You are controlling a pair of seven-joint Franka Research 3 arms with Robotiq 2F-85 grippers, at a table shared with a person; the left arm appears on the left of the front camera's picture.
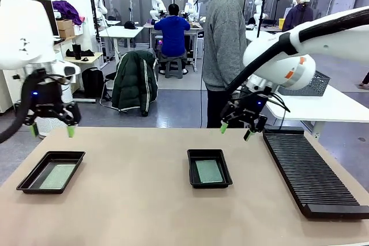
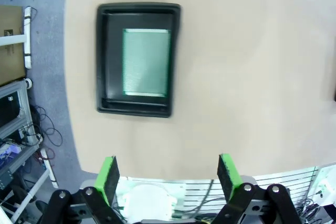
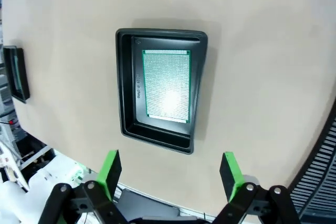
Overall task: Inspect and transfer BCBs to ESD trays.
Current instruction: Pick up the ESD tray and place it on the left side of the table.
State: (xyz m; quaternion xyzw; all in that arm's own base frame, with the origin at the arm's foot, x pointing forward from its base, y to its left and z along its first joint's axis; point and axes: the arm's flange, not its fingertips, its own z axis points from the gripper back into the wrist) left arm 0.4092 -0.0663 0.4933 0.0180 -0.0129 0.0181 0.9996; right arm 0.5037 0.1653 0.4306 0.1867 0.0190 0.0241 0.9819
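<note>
I see both arms raised off the table (image 1: 144, 200), neither touching anything. The left gripper (image 1: 53, 128) hangs above the table's far left edge, its green-padded fingers spread apart with nothing between them; the left wrist view confirms this — the two pads (image 2: 108, 178) stand wide with the tabletop and a tray beyond. The right gripper (image 1: 236, 131) hovers above the far side of the table, right of centre, jaws likewise apart and empty.

Two ESD trays sit flat on the table. The left tray (image 1: 51, 171) lies near the left edge, below and toward me from the left gripper; one BCB (image 1: 57, 176) rests flat on its floor. In the left wrist view that same board (image 2: 146, 63) lies inside the tray walls (image 2: 105, 61), nearer one end wall than the other.

The centre tray (image 1: 209, 167) sits about mid-table, below and slightly left of the right gripper — it holds a second BCB (image 1: 209, 171), flat, speckled face up with a light glare on it in the right wrist view (image 3: 167, 85).

A long black ribbed rack (image 1: 308, 171) runs along the right side of the table, well apart from the centre tray. A person in a grey sweater (image 1: 223, 38) stands at the far side.
</note>
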